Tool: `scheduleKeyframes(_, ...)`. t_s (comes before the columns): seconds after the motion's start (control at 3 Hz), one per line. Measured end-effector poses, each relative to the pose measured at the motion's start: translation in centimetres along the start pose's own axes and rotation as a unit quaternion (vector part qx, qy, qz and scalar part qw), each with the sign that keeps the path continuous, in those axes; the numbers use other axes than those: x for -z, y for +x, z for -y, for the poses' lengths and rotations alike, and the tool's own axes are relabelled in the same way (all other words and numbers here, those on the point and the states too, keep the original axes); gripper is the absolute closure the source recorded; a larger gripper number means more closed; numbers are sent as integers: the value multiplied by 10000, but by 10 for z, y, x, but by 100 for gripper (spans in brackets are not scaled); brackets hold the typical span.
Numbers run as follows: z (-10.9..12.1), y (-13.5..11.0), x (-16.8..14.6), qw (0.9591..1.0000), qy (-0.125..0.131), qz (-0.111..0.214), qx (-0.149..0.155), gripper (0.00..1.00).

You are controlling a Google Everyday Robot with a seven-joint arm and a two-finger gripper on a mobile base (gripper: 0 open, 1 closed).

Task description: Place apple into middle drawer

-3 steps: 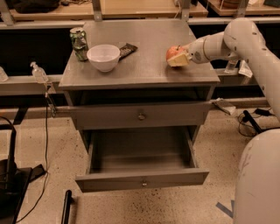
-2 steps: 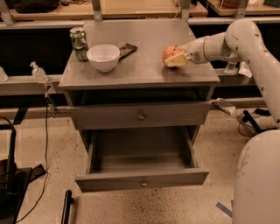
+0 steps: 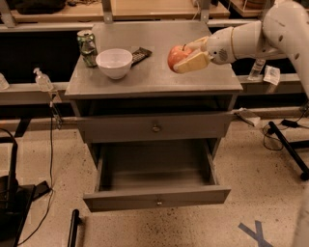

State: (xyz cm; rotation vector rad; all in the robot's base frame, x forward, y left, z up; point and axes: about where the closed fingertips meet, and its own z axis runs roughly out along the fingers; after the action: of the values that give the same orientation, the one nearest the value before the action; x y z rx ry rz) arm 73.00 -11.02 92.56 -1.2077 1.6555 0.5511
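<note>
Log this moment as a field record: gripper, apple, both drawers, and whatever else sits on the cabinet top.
gripper: over the right part of the cabinet top, closed around the apple
apple: red-orange, held between the fingers, not in a drawer yet
middle drawer: pulled out, open
upper drawer: closed
white bowl: upright, left part of the top
green can: behind and left of the bowl
dark flat item: right of the bowl

A robotics lab: speckled hard floor (image 3: pixel 270 193), wooden workbench (image 3: pixel 145 7), trailing cables (image 3: pixel 50 144), a tape cross (image 3: pixel 256 234), and a robot gripper (image 3: pixel 182 58) clasping the apple (image 3: pixel 175 55) over the grey cabinet top (image 3: pixel 159 79), toward its right edge.
</note>
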Motion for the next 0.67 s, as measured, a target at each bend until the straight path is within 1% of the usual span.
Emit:
scheduleKeyframes(0.33, -48, -13, 25, 9988, -266, -293, 297, 100)
scheduleKeyframes(0.67, -51, -13, 20, 9986, -329, -283, 289, 100)
